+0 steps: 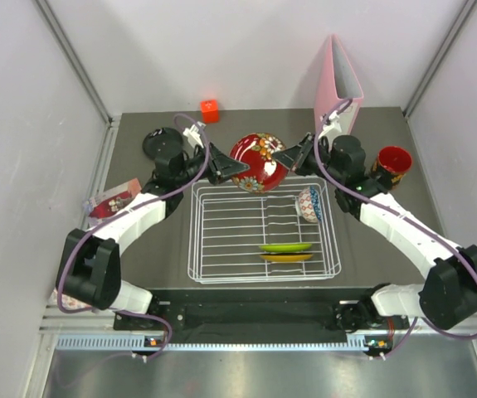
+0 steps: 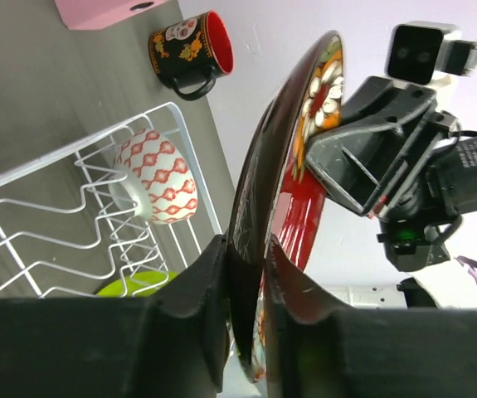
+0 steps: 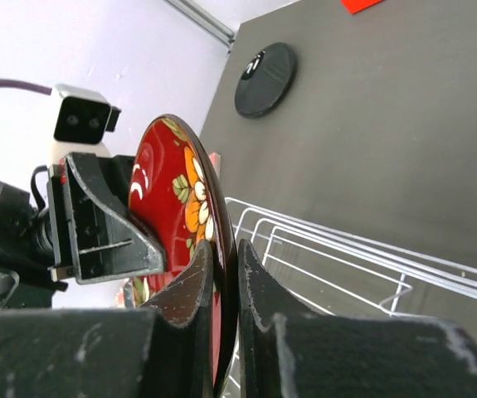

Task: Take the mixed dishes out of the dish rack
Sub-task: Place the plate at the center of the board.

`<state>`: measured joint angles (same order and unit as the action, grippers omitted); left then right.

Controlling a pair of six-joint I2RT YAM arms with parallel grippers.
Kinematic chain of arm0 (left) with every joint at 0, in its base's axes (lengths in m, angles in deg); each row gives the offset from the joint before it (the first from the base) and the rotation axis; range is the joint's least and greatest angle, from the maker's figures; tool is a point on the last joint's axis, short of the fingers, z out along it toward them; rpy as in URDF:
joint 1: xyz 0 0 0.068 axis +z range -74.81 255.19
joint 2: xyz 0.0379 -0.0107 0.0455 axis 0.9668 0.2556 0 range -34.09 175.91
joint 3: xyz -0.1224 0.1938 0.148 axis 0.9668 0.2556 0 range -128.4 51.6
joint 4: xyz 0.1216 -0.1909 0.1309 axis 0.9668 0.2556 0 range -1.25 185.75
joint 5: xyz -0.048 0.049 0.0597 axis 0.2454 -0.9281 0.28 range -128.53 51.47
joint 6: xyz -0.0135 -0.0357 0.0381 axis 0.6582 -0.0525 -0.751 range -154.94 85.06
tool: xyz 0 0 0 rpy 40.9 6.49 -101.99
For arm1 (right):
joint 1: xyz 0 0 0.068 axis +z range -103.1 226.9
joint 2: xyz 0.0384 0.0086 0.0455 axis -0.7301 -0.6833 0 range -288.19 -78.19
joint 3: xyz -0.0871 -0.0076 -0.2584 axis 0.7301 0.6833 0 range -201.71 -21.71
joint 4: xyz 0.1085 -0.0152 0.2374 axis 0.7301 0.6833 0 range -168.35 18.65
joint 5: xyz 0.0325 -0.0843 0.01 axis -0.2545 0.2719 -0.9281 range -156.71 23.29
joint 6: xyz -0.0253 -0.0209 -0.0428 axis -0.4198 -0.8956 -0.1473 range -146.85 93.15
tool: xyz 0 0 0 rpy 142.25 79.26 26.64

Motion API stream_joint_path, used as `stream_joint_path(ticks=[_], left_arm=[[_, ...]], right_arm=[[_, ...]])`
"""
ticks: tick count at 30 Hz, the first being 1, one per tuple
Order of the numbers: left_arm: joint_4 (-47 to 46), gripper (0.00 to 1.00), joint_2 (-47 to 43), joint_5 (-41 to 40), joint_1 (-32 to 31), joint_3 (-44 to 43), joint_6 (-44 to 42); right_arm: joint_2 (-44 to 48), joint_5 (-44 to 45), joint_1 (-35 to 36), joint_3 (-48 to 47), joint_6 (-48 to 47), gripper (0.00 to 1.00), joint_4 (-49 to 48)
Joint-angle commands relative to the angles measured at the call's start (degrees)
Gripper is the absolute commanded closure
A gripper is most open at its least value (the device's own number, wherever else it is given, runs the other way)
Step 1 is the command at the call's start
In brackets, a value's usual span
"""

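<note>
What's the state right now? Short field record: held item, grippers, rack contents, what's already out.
held: red floral plate, roughly flat
left gripper: shut on the plate's left rim
right gripper: shut on its right rim
dish rack: bowl, lime green plate, gold plate
on table: cup, black plate

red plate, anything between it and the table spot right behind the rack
Nothing visible does. The red plate, clamped at opposite rims by the left tool and right tool, hangs by the dish rack's far edge. The orange cube and pink binder sit further back, off to either side.
</note>
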<state>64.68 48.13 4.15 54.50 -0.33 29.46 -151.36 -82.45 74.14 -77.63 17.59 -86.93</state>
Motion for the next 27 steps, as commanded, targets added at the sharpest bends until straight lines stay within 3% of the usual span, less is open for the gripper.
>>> stream_joint_path(ticks=[1, 5, 6, 7, 10, 13, 19, 23, 27], left_arm=[[-4.3, 0.99, -1.6, 1.8, -1.8, 0.1, -0.9], [-3.5, 1.0, -2.6, -0.1, -1.8, 0.5, -1.4], [-2.8, 1.0, -3.0, -0.7, -1.8, 0.4, -2.1], [-1.8, 1.0, -3.5, -1.5, -1.8, 0.3, -2.7], [2.8, 1.0, -6.3, -6.7, -1.2, -1.1, -5.7], [3.0, 1.0, -7.1, -9.4, 0.6, -2.4, -5.1], [5.9, 1.0, -5.4, -15.0, 7.4, -4.8, 0.1], [5.1, 1.0, -2.8, -17.9, 13.9, -4.2, 3.6], [4.6, 1.0, 3.4, -18.6, 18.8, -9.1, 2.3]], right_arm=[[-1.2, -4.2, 0.3, -1.2, 3.0, 1.0, -9.3], [-0.9, -3.9, 0.2, -1.1, 2.0, 1.0, -7.7], [-0.7, -3.2, 0.2, -1.3, 1.3, 0.96, -5.8], [-0.6, -2.9, 0.2, -1.4, 0.6, 0.7, -5.0], [1.0, -0.1, 0.2, -1.1, -0.5, 0.31, -1.9], [3.3, 3.3, 0.3, -0.9, -2.1, 0.12, 1.5], [7.9, 10.6, 0.2, -0.2, -3.6, 0.04, 8.2], [11.8, 13.2, 0.2, 2.8, -4.8, 0.04, 8.4], [14.1, 13.1, 0.2, 4.2, -6.0, 0.05, 8.4]])
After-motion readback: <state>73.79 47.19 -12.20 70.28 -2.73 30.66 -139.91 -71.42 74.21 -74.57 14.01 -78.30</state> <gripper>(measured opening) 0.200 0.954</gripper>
